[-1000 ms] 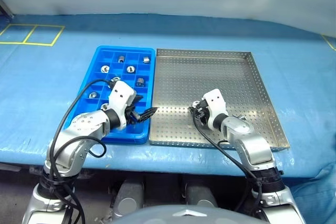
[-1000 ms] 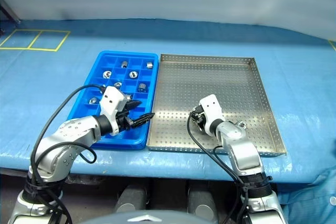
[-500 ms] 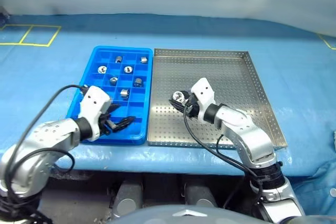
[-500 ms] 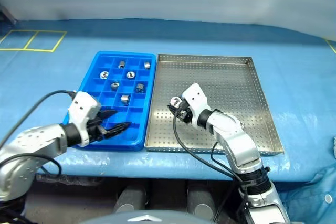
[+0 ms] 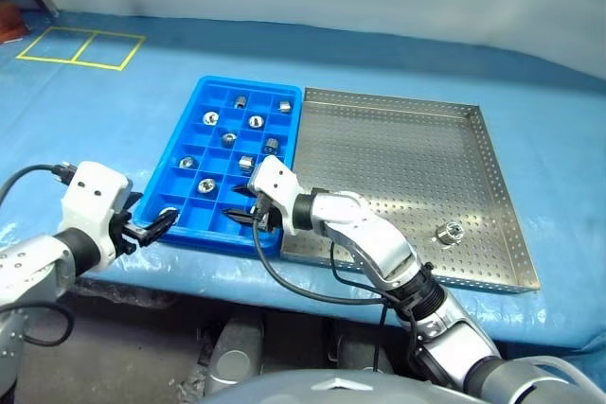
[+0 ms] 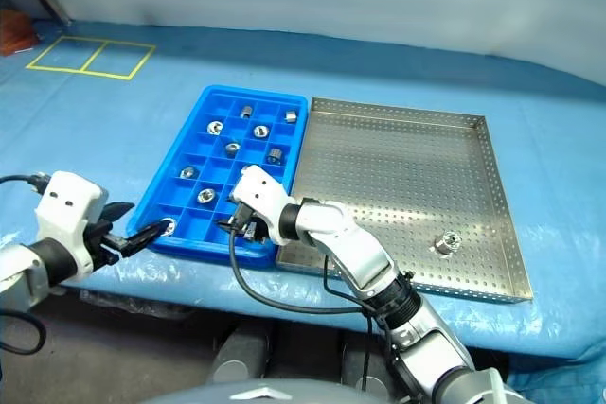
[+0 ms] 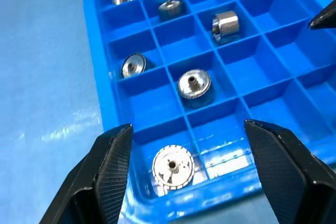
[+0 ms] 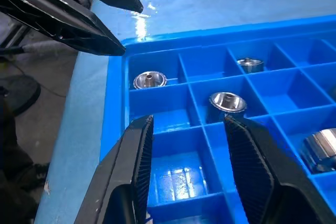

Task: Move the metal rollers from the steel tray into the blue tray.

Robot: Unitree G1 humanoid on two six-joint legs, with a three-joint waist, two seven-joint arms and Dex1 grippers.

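Observation:
The blue tray (image 5: 251, 81) holds several metal rollers (image 7: 193, 84) in its compartments, one (image 7: 172, 167) in the near-left corner cell. Beside it on the right lies the steel tray (image 5: 398, 158), with one roller (image 5: 448, 231) near its front right. My right gripper (image 5: 237, 216) reaches across over the blue tray's near row. Its fingers (image 8: 131, 177) stand part open above an empty compartment, and no roller shows between them. My left gripper (image 5: 161, 226) is open just outside the tray's near-left corner, over that corner roller, with nothing in it.
Both trays lie on a table under a blue cover (image 5: 114, 139). Yellow tape squares (image 5: 85, 47) mark the cover at the far left. The table's front edge runs just below the trays. Black cables (image 5: 284, 276) hang from both wrists.
My right gripper swung left from the steel tray to over the blue tray's near row; the roller that showed at its tips is hidden now. The left gripper drew back to the left.

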